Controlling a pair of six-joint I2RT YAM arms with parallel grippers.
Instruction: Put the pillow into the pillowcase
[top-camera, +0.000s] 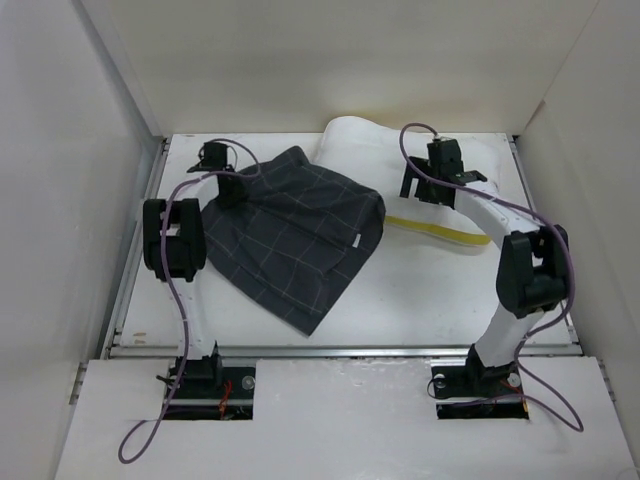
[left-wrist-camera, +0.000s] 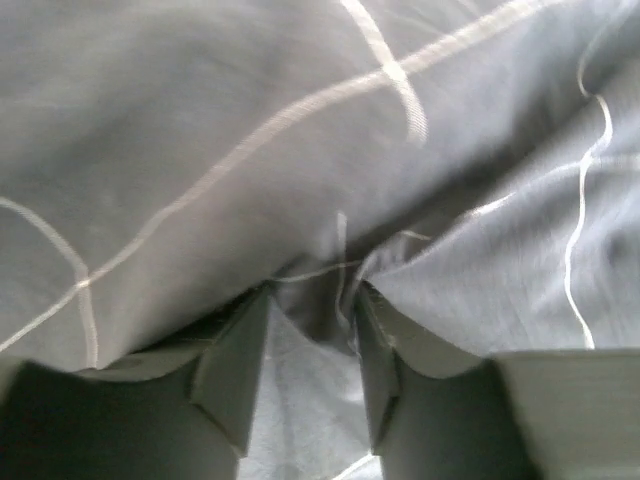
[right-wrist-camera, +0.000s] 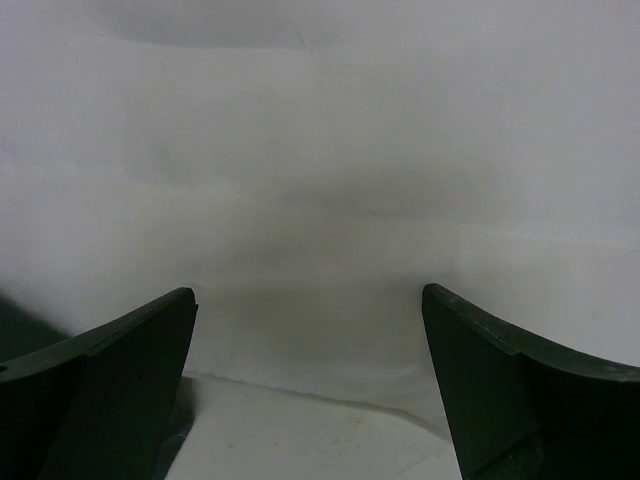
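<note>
The dark grey checked pillowcase (top-camera: 290, 235) lies spread at centre-left of the table. The white pillow (top-camera: 365, 150) lies at the back, right of centre, with its yellow band (top-camera: 440, 232) along its near edge. Its left part is covered by the pillowcase's right edge. My left gripper (top-camera: 230, 188) is at the pillowcase's back-left edge. In the left wrist view its fingers (left-wrist-camera: 235, 365) are closing on a fold of the pillowcase (left-wrist-camera: 330, 150), and cloth lies beyond them. My right gripper (top-camera: 415, 190) hangs over the pillow. Its fingers (right-wrist-camera: 120, 370) are spread wide, with the pillow (right-wrist-camera: 320, 180) just ahead.
White enclosure walls (top-camera: 60, 200) stand on the left, back and right of the table. A metal rail (top-camera: 340, 350) runs along the table's near edge in front of the arm bases. Purple cables (top-camera: 180, 300) loop along both arms.
</note>
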